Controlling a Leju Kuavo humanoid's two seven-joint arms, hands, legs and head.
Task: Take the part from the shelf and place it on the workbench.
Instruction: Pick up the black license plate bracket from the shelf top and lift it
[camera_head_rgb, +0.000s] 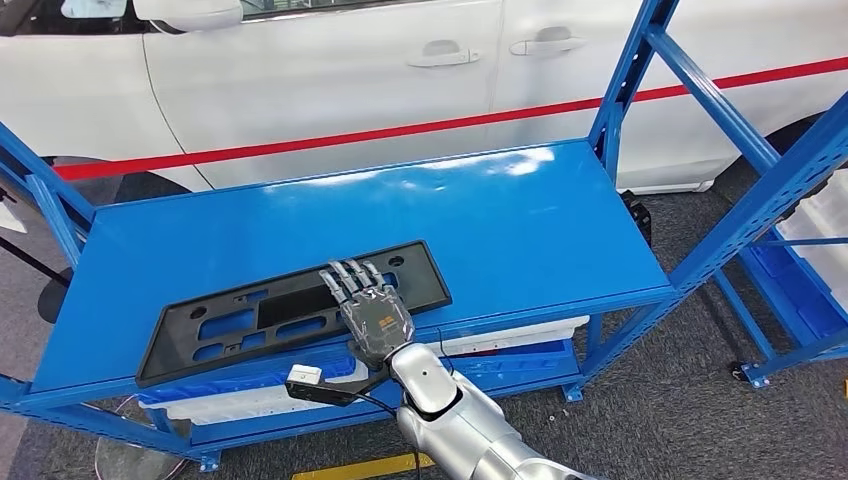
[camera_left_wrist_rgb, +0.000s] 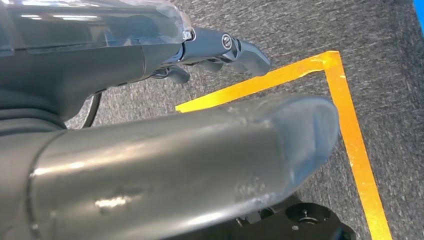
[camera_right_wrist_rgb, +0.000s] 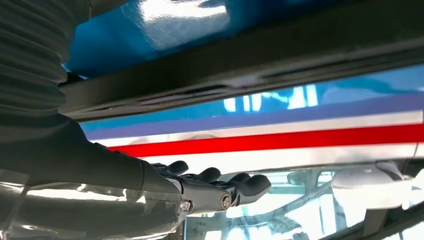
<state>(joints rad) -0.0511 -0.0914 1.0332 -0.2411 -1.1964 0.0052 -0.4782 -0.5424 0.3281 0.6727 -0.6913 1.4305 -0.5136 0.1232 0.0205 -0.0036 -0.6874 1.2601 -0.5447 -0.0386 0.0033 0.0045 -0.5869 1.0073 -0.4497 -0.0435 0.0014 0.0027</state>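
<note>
A long black plastic part with several cut-outs lies flat on the blue shelf, close to its front edge on the left half. My right hand hovers above the part's right portion with its fingers stretched out flat and forward over it. Whether the thumb reaches under the edge is hidden. In the right wrist view the hand hovers close to the dark part, fingers straight. My left hand hangs over the grey floor, holding nothing, fingers loosely bent.
A white car with a red stripe stands right behind the shelf. Blue uprights and slanted braces rise at the shelf's right end. White parts lie on the lower level. Yellow tape marks the floor.
</note>
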